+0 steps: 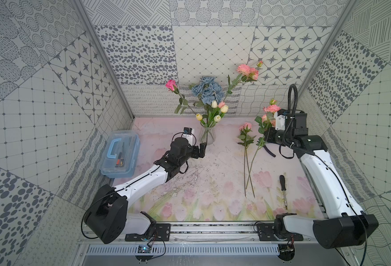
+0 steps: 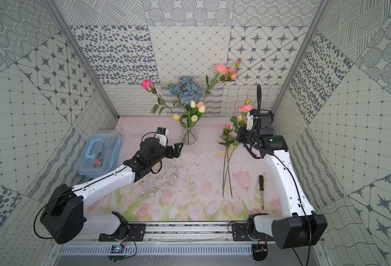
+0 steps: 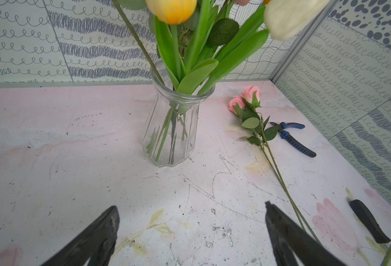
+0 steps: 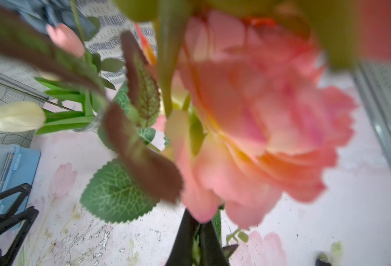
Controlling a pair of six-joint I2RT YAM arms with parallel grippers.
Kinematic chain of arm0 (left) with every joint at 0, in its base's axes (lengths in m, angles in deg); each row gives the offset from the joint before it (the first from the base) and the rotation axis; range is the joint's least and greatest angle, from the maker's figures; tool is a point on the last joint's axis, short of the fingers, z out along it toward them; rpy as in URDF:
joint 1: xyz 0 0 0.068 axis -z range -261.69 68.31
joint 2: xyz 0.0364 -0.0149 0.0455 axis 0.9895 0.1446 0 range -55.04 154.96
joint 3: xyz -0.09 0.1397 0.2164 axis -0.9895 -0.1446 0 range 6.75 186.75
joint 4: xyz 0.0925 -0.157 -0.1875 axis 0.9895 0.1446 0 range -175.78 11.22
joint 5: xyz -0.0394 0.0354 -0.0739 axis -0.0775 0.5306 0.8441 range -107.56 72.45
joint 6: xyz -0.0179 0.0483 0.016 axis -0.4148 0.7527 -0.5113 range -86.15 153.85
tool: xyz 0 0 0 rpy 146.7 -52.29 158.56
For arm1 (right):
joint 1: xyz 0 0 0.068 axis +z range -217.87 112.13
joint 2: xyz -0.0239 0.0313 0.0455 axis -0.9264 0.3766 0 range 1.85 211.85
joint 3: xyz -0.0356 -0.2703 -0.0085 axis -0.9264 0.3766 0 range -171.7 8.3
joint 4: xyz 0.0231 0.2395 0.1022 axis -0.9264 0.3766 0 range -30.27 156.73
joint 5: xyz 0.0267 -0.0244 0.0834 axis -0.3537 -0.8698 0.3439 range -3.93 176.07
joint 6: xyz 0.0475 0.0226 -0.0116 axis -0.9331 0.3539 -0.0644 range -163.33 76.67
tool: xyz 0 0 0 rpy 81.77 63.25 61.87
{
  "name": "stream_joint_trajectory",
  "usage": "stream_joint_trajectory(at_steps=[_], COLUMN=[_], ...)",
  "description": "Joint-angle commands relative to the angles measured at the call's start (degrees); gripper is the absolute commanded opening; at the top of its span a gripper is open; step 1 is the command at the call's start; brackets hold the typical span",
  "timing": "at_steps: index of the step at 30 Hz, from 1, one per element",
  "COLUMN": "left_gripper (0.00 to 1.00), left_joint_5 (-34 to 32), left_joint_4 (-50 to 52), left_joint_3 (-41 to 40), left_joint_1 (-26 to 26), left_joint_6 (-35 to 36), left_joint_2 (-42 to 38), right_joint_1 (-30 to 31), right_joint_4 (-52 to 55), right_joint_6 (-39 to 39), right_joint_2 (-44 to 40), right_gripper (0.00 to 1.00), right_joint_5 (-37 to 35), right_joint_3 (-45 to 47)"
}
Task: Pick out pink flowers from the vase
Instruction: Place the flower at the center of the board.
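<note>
Stem of blurred salmon-pink flower point(image 4: 259, 126) tight between right fingers point(image 4: 182, 241); left fingers point(image 3: 93, 237) wide, empty.

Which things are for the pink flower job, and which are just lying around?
For the job: clear ribbed glass vase; pink rose, ruffled salmon-pink blooms and small pink tulip standing in it; light-pink roses lying on the table; ruffled salmon-pink stem held in the right tool.

Just lying about: clear plastic toolbox with blue handle; black-handled screwdriver; blue-handled pliers.
</note>
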Motion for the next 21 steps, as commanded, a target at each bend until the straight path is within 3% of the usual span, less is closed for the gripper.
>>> stream_joint_trajectory(at_steps=[1,6,14,21], left_gripper=[0.99,0.99,0.99,0.99], left_joint_5=[0.7,0.8,0.3,-0.5], left_joint_4=[-3.0,-2.7,-1.6,-0.3], left_joint_3=[-0.4,-0.4,-0.5,-0.4], left_joint_1=[-0.2,-0.2,-0.1,-0.2], left_joint_6=[-0.3,-0.2,0.2,0.7], left_joint_2=[-0.4,-0.8,-1.8,-2.5], right_joint_1=[-0.7,-1.5,-1.6,-1.6], right_joint_4=[-5.0,-12.0,-13.1,-12.2], right_joint_6=[-1.8,-3.3,-3.1,-2.9], right_joint_2=[2.6,10.9,28.2,35.2], right_gripper=[0.03,0.00,0.00,0.05], right_joint_5=[2.9,3.9,3.0,0.5], right_joint_3=[4.3,6.9,-0.5,-4.1])
